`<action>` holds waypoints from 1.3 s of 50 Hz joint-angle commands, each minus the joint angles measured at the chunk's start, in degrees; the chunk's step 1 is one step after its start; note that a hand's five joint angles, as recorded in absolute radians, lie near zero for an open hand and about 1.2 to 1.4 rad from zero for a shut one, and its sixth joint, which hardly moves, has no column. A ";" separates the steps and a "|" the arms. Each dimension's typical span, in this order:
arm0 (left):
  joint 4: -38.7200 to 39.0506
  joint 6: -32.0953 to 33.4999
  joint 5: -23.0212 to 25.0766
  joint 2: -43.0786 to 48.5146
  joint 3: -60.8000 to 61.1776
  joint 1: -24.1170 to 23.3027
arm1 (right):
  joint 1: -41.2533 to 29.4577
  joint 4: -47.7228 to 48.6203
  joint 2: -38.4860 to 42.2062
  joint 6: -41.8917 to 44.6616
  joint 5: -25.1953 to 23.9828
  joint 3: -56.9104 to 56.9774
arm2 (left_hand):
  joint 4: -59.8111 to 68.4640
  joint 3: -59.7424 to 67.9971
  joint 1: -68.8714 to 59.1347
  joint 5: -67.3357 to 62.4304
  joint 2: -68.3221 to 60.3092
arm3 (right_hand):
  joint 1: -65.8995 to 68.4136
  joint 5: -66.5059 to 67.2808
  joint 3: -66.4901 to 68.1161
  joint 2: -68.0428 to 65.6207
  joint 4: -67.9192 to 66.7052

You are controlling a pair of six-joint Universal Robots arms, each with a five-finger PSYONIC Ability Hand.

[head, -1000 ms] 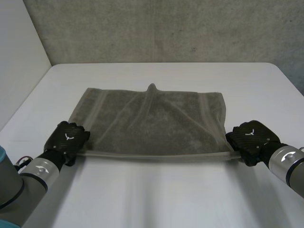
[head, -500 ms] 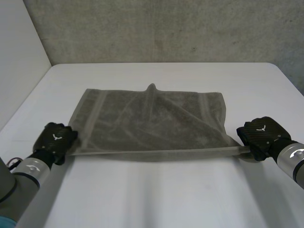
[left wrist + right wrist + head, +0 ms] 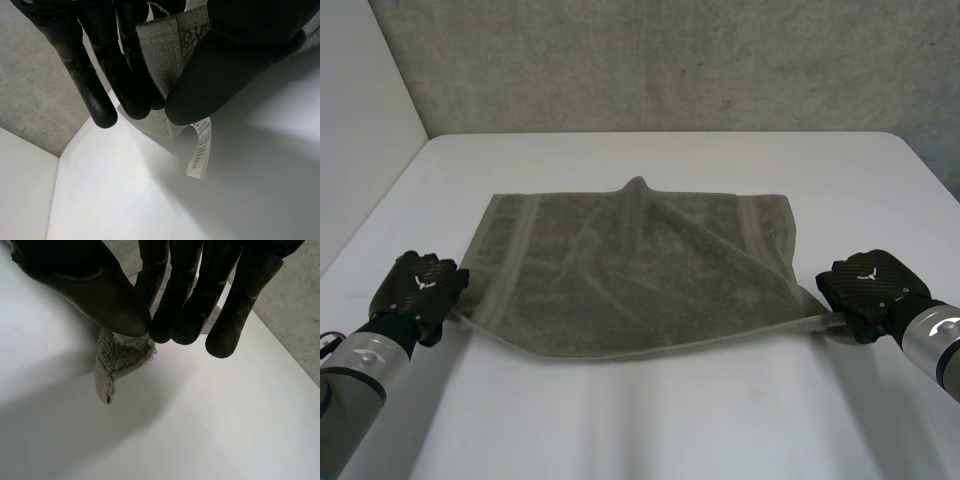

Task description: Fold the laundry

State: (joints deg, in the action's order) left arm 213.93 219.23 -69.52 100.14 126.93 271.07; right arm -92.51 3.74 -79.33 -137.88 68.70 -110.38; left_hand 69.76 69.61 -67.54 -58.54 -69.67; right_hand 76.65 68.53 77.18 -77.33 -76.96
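A grey-green towel (image 3: 640,265) is spread across the middle of the white table (image 3: 660,420), with a raised crease at its far edge. My left hand (image 3: 417,287) is at the towel's near left corner. In its wrist view the thumb (image 3: 215,75) and fingers pinch that corner (image 3: 167,42), from which a white label (image 3: 199,152) hangs. My right hand (image 3: 868,285) is at the near right corner. There the thumb (image 3: 95,285) and fingers pinch the corner (image 3: 117,360), and its tip hangs below them. The near edge sags between the two hands.
A rough concrete wall (image 3: 660,60) stands behind the table. A white panel (image 3: 360,120) rises at the left side. Bare tabletop lies in front of the towel and beyond its far edge.
My left hand has moved outward to the left with its corner and closed tighter on it. The right hand shifted slightly right. The towel's near edge now sags in a curve.
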 commanded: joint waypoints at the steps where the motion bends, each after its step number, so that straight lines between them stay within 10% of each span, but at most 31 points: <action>1: -5.17 0.06 0.96 -5.46 0.08 0.24 | 0.14 -5.85 -2.49 2.70 0.12 1.66 | 10.24 10.39 -12.46 -11.46 -10.33 | 3.35 1.47 2.82 -2.67 -3.04; 19: -25.84 0.41 13.09 -25.78 5.35 9.91 | 14.38 -44.61 -17.43 33.99 -8.93 10.01 | 10.24 10.39 -12.46 -11.46 -10.33 | 3.35 1.47 2.82 -2.67 -3.04; 30: -19.08 -4.16 12.48 -9.08 -5.90 5.52 | 9.81 -38.64 -1.53 26.96 -6.03 21.70 | 10.24 10.39 -12.46 -11.46 -10.33 | 3.35 1.47 2.82 -2.67 -3.04; 35: -17.23 -8.12 5.10 2.17 -15.74 0.33 | 0.16 -33.38 10.14 22.23 3.62 32.31 | 10.24 10.39 -12.46 -11.46 -10.33 | 3.35 1.47 2.82 -2.67 -3.04; 57: -14.42 -16.64 -9.93 34.16 -57.05 -9.78 | -8.21 -3.30 32.14 10.44 12.08 53.96 | 10.24 10.39 -12.46 -11.46 -10.33 | 3.35 1.47 2.82 -2.67 -3.04; 60: -14.42 -16.56 -10.11 36.62 -60.22 -10.65 | -8.56 -1.90 34.77 10.26 11.99 56.50 | 10.24 10.39 -12.46 -11.46 -10.33 | -23.00 -24.88 -23.53 23.67 23.30; 62: -14.42 -16.47 -10.20 37.76 -61.36 -11.01 | -8.56 -0.15 36.87 10.26 12.69 58.34 | 6.40 6.54 -8.61 -7.61 -6.48 | -66.65 -68.53 -67.18 67.33 66.96; 63: -14.68 -16.29 -10.20 38.54 -62.06 -11.27 | -8.56 -0.14 36.88 10.26 12.69 58.35 | -47.72 -47.58 45.51 46.51 47.64 | -66.65 -68.53 -67.18 67.33 66.96; 65: -14.95 -16.29 -9.76 39.08 -62.15 -11.45 | -8.65 0.30 37.58 10.17 13.31 58.96 | -53.15 -53.00 50.93 51.93 53.07 | -66.65 -68.53 -67.18 67.33 66.96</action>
State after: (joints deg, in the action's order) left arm 199.52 202.64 -79.86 136.89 66.69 260.41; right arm -101.00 2.43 -44.51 -127.76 81.08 -53.88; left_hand 59.37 59.46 -60.11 -50.84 -59.36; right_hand 31.62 21.10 32.03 -31.11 -33.19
